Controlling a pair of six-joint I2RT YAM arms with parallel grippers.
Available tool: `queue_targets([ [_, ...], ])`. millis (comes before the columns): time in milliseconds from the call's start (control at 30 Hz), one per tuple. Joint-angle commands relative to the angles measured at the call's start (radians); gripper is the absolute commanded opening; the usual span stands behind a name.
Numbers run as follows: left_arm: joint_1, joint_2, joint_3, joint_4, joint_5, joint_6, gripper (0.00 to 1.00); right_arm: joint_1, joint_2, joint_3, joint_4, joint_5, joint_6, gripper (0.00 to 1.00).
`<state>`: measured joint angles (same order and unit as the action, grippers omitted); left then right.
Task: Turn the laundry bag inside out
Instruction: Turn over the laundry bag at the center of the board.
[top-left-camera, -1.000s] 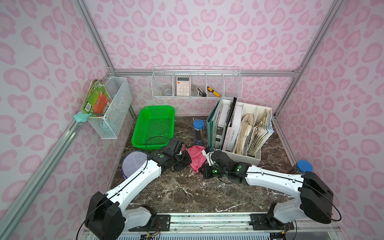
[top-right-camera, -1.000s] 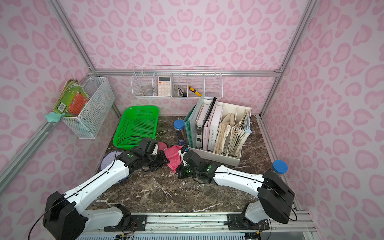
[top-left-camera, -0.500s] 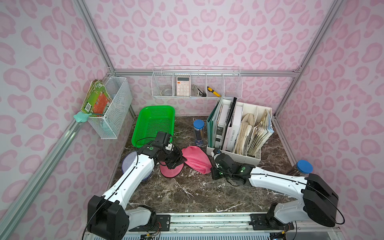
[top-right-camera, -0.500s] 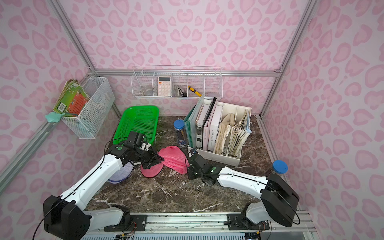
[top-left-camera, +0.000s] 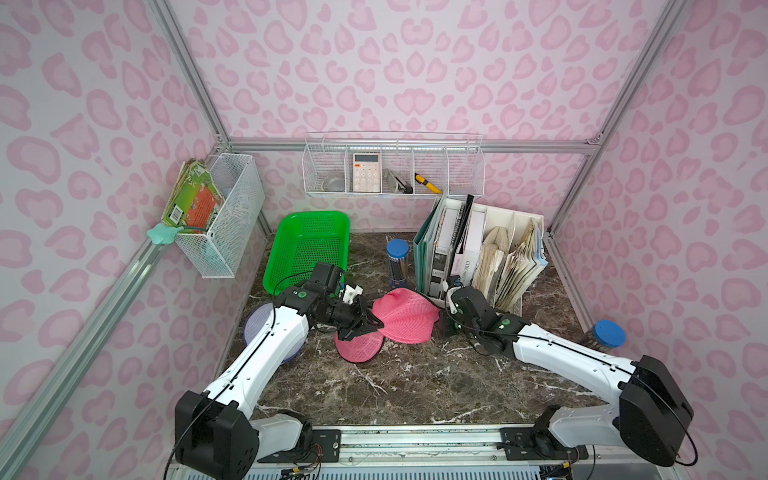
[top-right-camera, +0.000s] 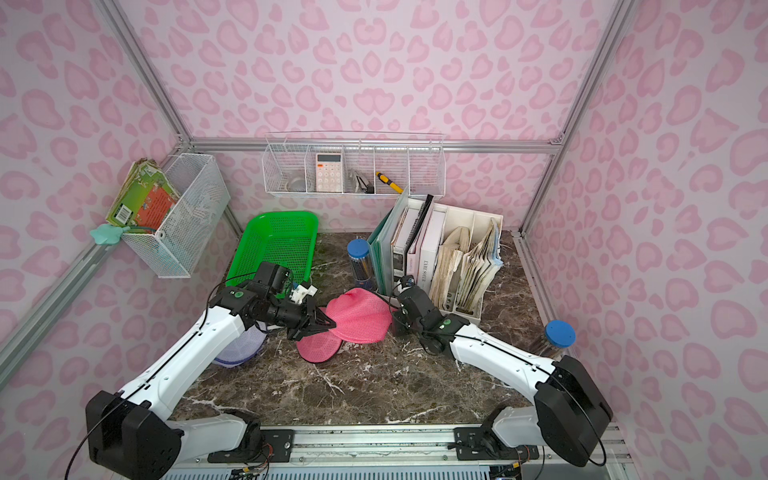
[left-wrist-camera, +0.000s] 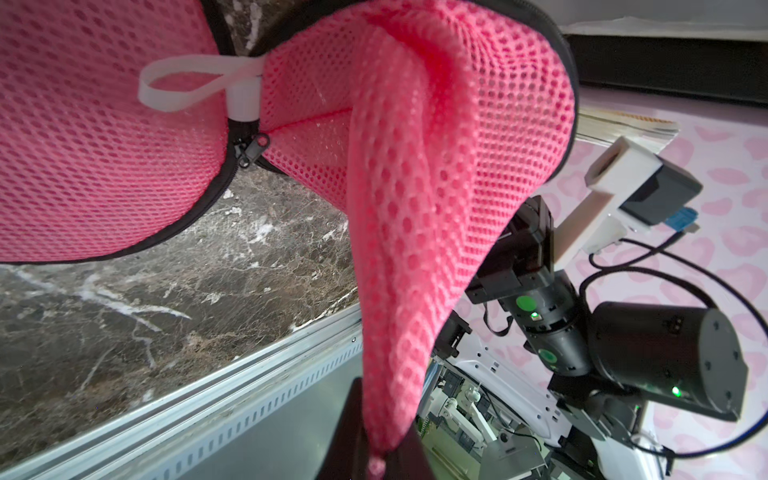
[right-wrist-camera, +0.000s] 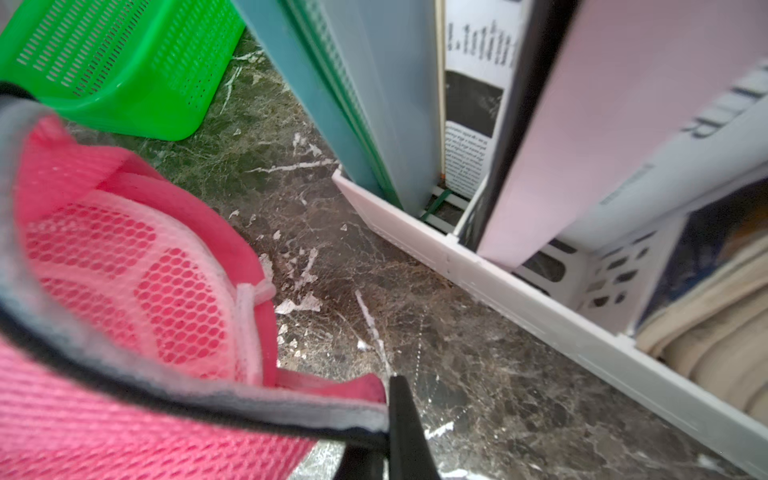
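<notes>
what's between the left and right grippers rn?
Only the pink mesh laundry bag: it spans from the left gripper to the right gripper, both shut on it. Clear in both top views.

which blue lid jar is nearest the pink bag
The jar standing between the green basket and the file rack, just behind the bag. The other jar stands far off to the side.

Looks like a robot test cell dressed as a home-office corner: pink-patterned wall panels (top-left-camera: 415, 62) on aluminium framing (top-left-camera: 540, 146), marble-look worktop (top-left-camera: 395, 386), wire wall rack (top-left-camera: 316, 166) holding a probable calculator (top-left-camera: 366, 171), file organiser (top-left-camera: 528, 216) packed with binders (top-left-camera: 424, 245).
</notes>
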<state>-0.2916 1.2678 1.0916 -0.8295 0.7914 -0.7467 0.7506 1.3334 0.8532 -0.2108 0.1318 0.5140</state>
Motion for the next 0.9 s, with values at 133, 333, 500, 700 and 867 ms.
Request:
queue_targets([
  [133, 0.005, -0.019, 0.024, -0.120, 0.010, 0.035, 0.00, -0.050, -0.131, -0.042, -0.068, -0.010, -0.105, 0.36],
  [333, 0.005, -0.017, 0.052, -0.105, 0.026, 0.054, 0.00, -0.050, -0.304, -0.147, -0.089, -0.040, 0.024, 0.64],
  [500, -0.040, -0.016, 0.095, -0.029, 0.099, 0.051, 0.00, -0.066, -0.527, -0.240, -0.175, 0.108, 0.119, 0.75],
  [700, -0.149, 0.013, 0.161, 0.100, 0.181, 0.002, 0.00, -0.160, -0.694, -0.247, -0.276, 0.087, 0.117, 0.80],
  [867, -0.162, -0.018, 0.160, 0.135, 0.192, -0.017, 0.00, -0.166, -0.669, -0.211, -0.294, 0.082, 0.105, 0.76],
])
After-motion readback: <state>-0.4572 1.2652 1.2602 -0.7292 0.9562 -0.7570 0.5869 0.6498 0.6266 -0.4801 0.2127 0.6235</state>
